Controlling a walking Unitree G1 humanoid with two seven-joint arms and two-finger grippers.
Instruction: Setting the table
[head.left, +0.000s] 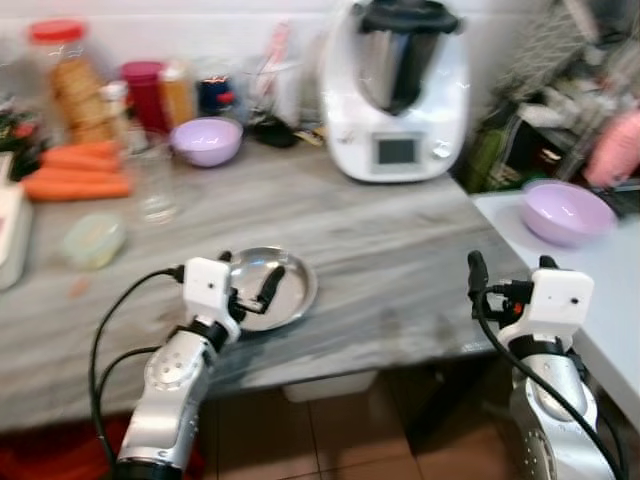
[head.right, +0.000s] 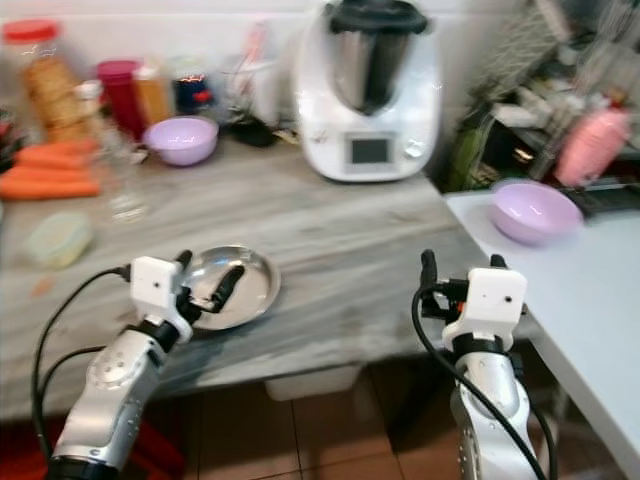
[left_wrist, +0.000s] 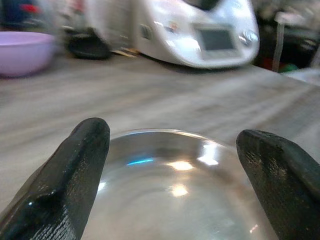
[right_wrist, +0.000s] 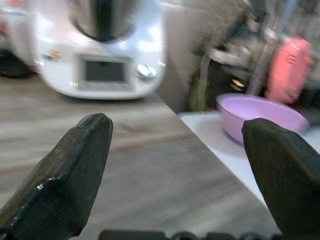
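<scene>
So the left gripper (head.left: 248, 280) hangs right over the steel plate (head.left: 290, 290) near the bench (head.left: 400, 270) front edge, jaws wide apart, probably just passing over it. Right gripper (head.left: 508, 268) waits off the corner, open, empty.

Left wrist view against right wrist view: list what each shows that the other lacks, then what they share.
Left wrist alone: the left gripper open above the steel plate, and a purple bowl at the counter's back. Right wrist alone: the open right gripper, the white table with another lilac bowl, and a pink object. Shared: the white kitchen machine and grey counter.
</scene>
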